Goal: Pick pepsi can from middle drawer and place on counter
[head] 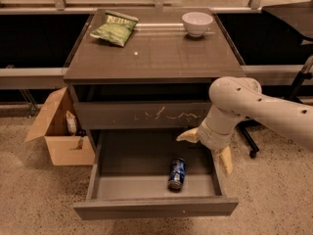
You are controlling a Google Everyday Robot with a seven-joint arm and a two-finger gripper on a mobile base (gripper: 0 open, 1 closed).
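Observation:
The pepsi can lies on its side in the open middle drawer, right of centre and near the front panel. My gripper hangs over the drawer's right side, just above and to the right of the can, not touching it. Its two pale yellow fingers are spread apart and hold nothing. The counter is the glossy top of the cabinet above.
A green chip bag and a white bowl sit at the back of the counter. The shut drawer front with white scratches is above the open drawer. An open cardboard box stands on the floor to the left. A chair base is at the right.

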